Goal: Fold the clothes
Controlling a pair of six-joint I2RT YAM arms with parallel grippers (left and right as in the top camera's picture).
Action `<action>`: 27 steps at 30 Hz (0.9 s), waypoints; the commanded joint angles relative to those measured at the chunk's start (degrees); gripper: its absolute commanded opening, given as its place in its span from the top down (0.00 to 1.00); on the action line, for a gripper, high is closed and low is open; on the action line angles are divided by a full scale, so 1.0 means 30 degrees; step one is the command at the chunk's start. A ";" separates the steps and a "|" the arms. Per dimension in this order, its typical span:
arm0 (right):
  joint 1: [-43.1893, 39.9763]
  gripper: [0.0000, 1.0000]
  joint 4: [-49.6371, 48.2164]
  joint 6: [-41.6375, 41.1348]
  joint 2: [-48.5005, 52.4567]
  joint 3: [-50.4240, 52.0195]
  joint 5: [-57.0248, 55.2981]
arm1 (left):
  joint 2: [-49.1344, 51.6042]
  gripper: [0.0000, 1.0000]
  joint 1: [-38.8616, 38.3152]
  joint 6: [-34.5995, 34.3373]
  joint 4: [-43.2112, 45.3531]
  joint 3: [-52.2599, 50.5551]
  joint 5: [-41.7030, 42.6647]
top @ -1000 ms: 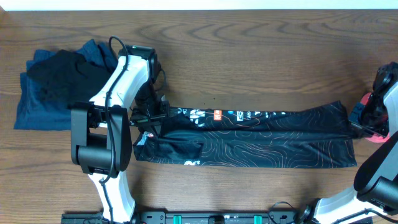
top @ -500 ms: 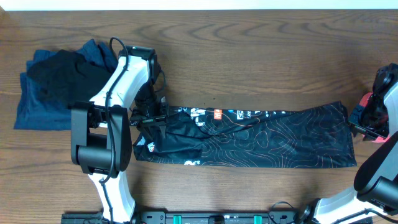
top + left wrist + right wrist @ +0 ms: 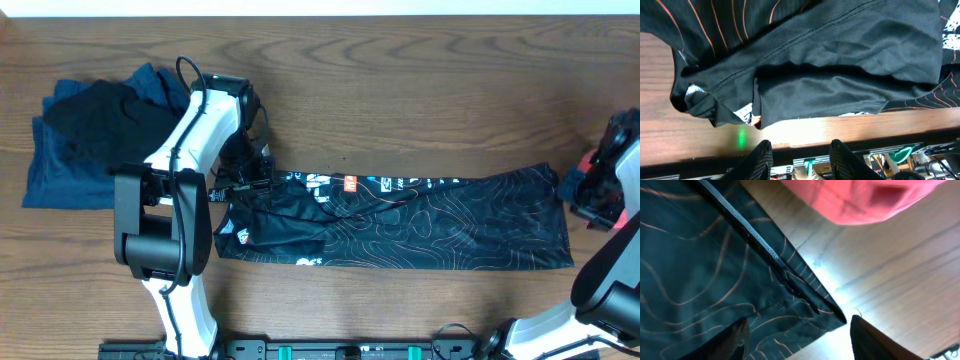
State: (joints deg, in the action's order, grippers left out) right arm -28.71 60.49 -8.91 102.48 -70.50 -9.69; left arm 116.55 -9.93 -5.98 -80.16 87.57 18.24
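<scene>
My left gripper (image 3: 801, 147) was spread, with nothing between its fingers. Just ahead of the fingertips ran a strip of bare wooden table (image 3: 660, 90), and right past that lay the bunched, creased end of the black shirt (image 3: 840, 65), its thin orange lines showing along the far folds and a bit of white print peeking out under the nearest edge. My right gripper (image 3: 799, 325) was spread wider. The shirt's hemmed corner lay flat on the wood in the gap between those fingers, touching neither as far as I could tell, and the cloth ran off ahead and to one side of it. Ahead of that gripper on the other side sat a lump of red fabric (image 3: 865, 195), apart from the shirt corner. From above, the shirt stretched as one long, narrow folded band from my left gripper to my right one, with white logos and a small orange patch near the left gripper's end. Beyond my left arm, on the side away from the shirt, rested a stack of blue and black garments (image 3: 80, 140).
</scene>
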 commanded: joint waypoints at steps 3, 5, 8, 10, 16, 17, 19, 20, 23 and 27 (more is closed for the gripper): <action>-0.0233 0.36 -0.0517 0.0423 -0.0160 0.1049 0.0568 | -0.0160 0.60 0.0029 0.0095 0.0153 0.0007 0.0248; -0.0233 0.36 -0.0495 0.0423 -0.0160 0.1224 0.0896 | -0.0160 0.60 0.0029 0.0095 0.0204 0.0007 0.0248; -0.0226 0.37 -0.0459 0.0408 -0.0160 0.1545 0.1042 | -0.0160 0.60 0.0029 0.0102 0.0204 0.0007 0.0248; -0.0233 0.39 -0.0561 0.0408 -0.0160 0.1836 0.1035 | -0.0160 0.60 0.0029 0.0102 0.0204 0.0007 0.0248; -0.0233 0.45 -0.2084 -0.0306 -0.0160 0.3228 0.1035 | -0.0160 0.60 0.0029 0.0109 0.0284 0.0007 0.0240; -0.0226 0.46 -0.2470 -0.0313 -0.0160 0.3548 0.1035 | -0.0160 0.60 0.0029 0.0102 0.0284 0.0007 0.0240; -0.0226 0.47 -0.3024 -0.0306 -0.0160 0.4073 0.1035 | -0.0160 0.60 0.0029 0.0102 0.0277 0.0007 0.0240; -0.0233 0.48 -0.3198 -0.0306 -0.0160 0.4255 0.1035 | -0.0160 0.60 0.0029 0.0102 0.0277 0.0007 0.0240; -0.0226 0.51 -0.3402 -0.0306 -0.0160 0.4422 0.1027 | -0.0160 0.60 0.0029 0.0102 0.0277 0.0007 0.0240; -0.0233 0.67 -0.3446 -0.0306 -0.0160 0.4422 0.1027 | -0.0160 0.60 0.0029 0.0102 0.0291 0.0007 0.0240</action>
State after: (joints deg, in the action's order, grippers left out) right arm -29.08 50.43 -9.17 102.45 -57.76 -6.37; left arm 116.55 -9.93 -5.98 -79.18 87.57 18.74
